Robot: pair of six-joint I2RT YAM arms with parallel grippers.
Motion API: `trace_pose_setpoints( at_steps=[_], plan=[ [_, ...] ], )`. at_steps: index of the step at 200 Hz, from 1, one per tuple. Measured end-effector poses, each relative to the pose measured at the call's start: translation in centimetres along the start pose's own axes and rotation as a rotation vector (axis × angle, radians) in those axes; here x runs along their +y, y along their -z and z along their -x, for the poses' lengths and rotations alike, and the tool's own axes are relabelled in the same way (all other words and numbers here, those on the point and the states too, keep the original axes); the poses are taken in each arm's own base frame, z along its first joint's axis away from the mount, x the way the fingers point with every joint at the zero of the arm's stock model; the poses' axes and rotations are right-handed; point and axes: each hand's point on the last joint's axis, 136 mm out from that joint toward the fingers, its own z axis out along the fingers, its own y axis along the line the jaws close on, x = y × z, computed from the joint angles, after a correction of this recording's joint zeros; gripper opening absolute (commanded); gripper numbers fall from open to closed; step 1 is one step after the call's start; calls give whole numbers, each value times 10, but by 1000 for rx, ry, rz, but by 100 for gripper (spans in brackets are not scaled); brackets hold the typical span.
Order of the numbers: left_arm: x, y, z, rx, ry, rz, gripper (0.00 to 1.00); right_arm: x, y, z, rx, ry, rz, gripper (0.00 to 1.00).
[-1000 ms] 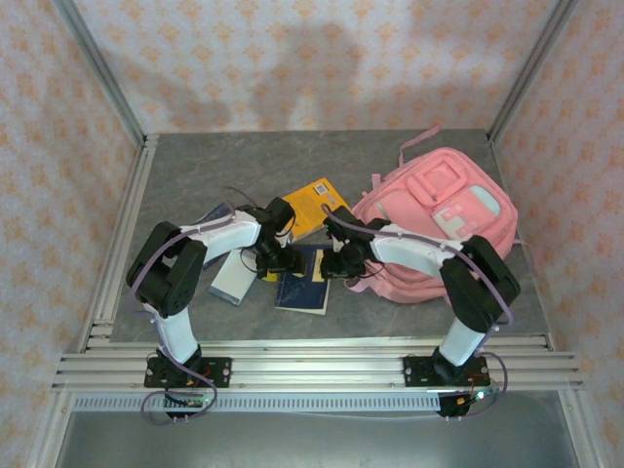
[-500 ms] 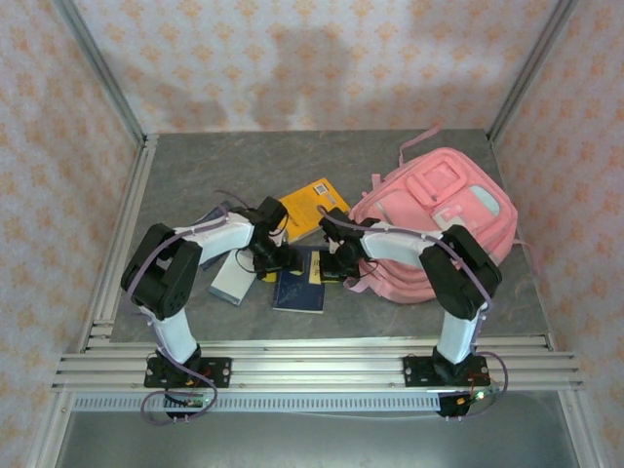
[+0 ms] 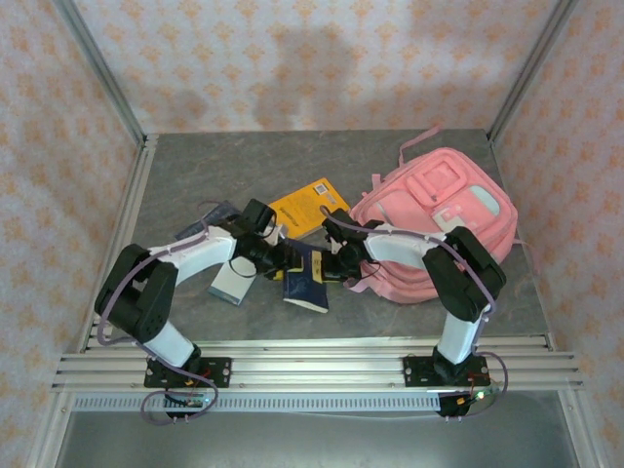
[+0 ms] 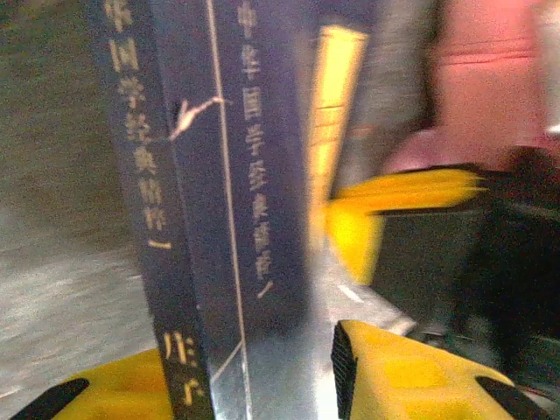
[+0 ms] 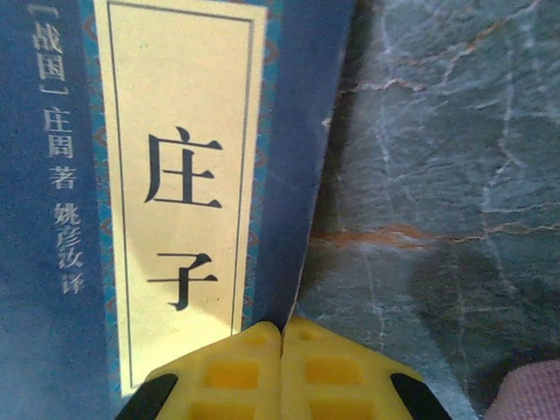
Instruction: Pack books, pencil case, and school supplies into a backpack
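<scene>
Navy book [image 3: 307, 278] tipped up midway along desk [image 3: 195, 175] near edge, beside pink backpack [image 3: 439, 195]. Right tool [image 5: 282, 332] pinched shut on cover edge; left tool [image 4: 236, 367] half-closed astride spine, grip unclear. Squeeze spine squarely before lifting.

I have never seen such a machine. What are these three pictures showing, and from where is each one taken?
These are two robot arms bolted to a grey table: the left arm and the right arm. The top picture looks down from above and behind them; each other picture comes from a camera on one wrist. On the table are a pink backpack, an orange-yellow book, a pale book and a navy book. The left end effector has the navy book's spine between its yellow fingers. The right end effector is shut at the edge of that book's cover.
</scene>
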Motion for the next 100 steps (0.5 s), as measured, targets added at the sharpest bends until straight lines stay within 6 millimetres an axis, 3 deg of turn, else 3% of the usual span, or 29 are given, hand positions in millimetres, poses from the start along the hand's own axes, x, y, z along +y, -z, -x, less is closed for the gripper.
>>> trace_pose_setpoints(
  at_steps=[36,100],
  plan=[
    [-32,7,7,-30,-52,-140,32,-2,-5,-1,3,13,-4,5],
    [-22,-3,8,-15,-40,-127,43,-2,-5,-1,4,28,-4,5]
  ],
)
